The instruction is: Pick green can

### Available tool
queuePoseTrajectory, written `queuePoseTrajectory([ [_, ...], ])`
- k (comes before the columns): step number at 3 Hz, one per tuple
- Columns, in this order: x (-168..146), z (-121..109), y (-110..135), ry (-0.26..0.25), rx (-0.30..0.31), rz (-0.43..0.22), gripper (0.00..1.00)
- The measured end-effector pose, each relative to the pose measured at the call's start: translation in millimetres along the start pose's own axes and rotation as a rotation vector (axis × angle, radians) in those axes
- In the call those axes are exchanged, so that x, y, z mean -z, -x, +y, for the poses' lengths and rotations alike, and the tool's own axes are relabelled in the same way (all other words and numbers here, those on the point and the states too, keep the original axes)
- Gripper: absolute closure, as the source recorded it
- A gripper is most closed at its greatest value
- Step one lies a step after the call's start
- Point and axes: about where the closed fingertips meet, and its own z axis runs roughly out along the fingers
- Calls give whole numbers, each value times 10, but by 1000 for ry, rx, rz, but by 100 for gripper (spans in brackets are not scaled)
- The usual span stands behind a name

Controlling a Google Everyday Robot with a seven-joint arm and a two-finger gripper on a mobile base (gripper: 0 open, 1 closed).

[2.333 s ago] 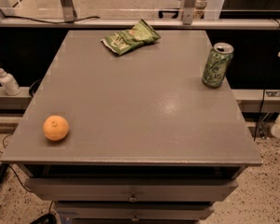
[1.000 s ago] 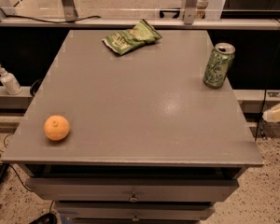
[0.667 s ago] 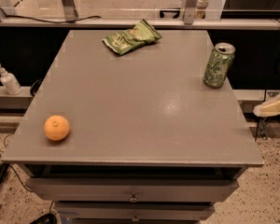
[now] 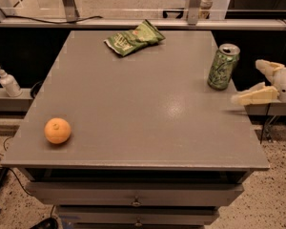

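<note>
Near the right edge of the table top, toward its far half, stands the small upright green can (image 4: pixel 222 67), a cylindrical metal drink can with pale yellowish markings and a silver top with a pull-tab. It rests on the flat grey table (image 4: pixel 133 104) with bare surface on every side of it, and nothing touches it.

Just to the can's right, past the table's edge, the robot's pale cream two-finger gripper (image 4: pixel 245 81) reaches in from the right side of the view at about the can's height. Its two fingers are spread well apart: one sits higher and farther back, the other lower, pointing left over the table's right edge. Nothing is held between them. The lower fingertip is near the can's base but apart from it, and the can stands outside the gap between the fingers.

At the far side of the table, left of the can and well apart from it, lies a flat crinkled green chip bag (image 4: pixel 134 37) with pale print, set at a slant. Near the front left corner sits a round orange fruit (image 4: pixel 57 130), far from both the can and the bag.

Off the table to the left, on a lower pale ledge, stands a small white pump bottle (image 4: pixel 8 81). Under the table top at the front are grey drawers (image 4: pixel 133 194) with small metal knobs, above a speckled floor (image 4: pixel 271 209).
</note>
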Motion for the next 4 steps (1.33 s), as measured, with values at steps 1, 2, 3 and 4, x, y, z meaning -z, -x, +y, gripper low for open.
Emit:
queuePoseTrajectory([
  [1,-372,-63,153,33,18,-74,0],
  [2,-662,-112,348,56,21,-116,0],
  [3,-883,-88,610,91,8,-123,16],
  [4,-1050,24,1000,142,-2,-142,47],
])
